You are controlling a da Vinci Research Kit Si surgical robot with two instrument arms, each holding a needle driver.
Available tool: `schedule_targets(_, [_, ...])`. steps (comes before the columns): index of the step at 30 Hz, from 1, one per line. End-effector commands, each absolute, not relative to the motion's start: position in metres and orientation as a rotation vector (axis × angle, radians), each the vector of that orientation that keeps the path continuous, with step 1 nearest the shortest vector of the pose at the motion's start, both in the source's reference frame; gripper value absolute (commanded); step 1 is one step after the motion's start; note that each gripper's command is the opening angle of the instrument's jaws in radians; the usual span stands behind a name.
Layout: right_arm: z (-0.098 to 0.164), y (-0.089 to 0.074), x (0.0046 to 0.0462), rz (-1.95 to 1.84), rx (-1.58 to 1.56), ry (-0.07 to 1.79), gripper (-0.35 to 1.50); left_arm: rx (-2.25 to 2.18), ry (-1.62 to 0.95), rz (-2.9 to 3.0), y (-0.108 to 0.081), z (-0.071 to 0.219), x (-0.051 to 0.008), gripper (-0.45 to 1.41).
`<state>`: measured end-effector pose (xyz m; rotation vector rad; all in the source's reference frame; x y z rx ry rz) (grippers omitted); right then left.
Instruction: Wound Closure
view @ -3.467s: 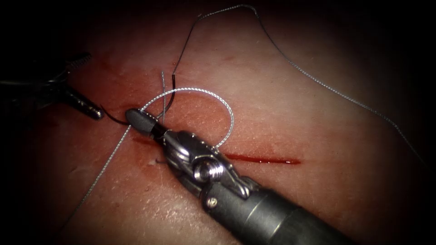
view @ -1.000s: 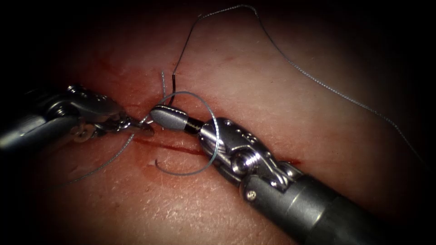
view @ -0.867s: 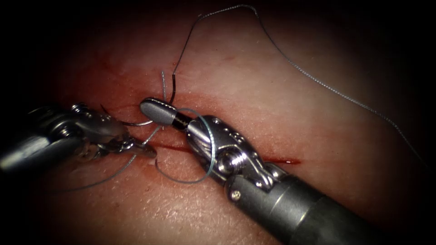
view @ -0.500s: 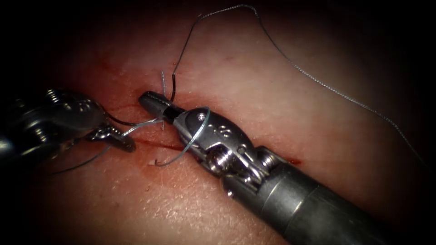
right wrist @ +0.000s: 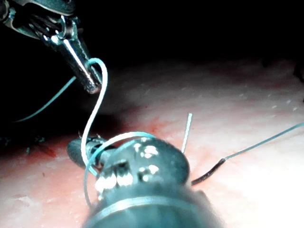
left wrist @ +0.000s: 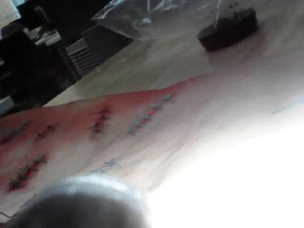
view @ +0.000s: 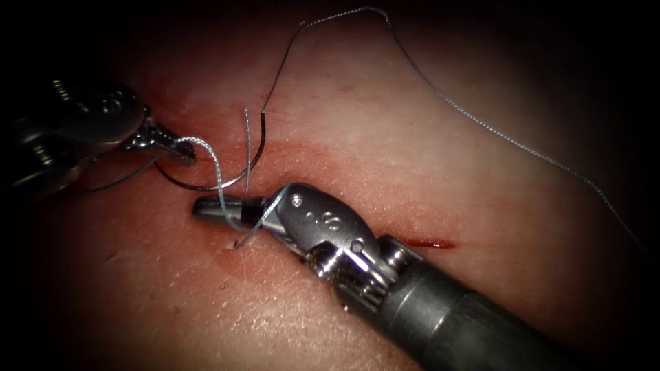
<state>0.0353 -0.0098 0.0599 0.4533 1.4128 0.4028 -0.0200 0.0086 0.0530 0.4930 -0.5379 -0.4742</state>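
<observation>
Left tool (view: 180, 152), slim steel jaws clamped on braided pale thread (view: 216, 180) just left of the curved dark needle (view: 227, 180). Needle lies loose on the glossy pink tissue (view: 385, 158) above the cut's (view: 430, 242) left end, held by neither tool. Right tool (view: 210, 209): thread looped round its closed jaws, gripping nothing visible. Red fluid (view: 206, 124) stains the tissue.

Grey steel shaft (view: 447, 323), shiny screwed wrist (view: 330, 230), slim jaws.

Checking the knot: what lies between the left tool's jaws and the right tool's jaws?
In the endoscope view, thread runs from the left tool to the right tool, crossing the needle.
</observation>
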Motion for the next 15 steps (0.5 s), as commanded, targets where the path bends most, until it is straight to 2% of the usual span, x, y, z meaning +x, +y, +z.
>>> schedule_targets(1, [0.059,-0.0092,0.036,0.403,0.504,1.484,-0.35,0.478,-0.544,-0.478,0.0097,0.0525,-0.0203,-0.45])
schedule_targets(8, [0.0568,-0.0088,0.0363,0.665,0.619,1.733,-0.35,0.491,-0.51,-0.44,0.0059,0.0575,-0.0204,-0.45])
schedule_targets(15, [0.0571,-0.0091,0.037,0.963,0.612,1.768,-0.35,0.583,-0.506,-0.454,0.0021,0.0607,-0.021,-0.45])
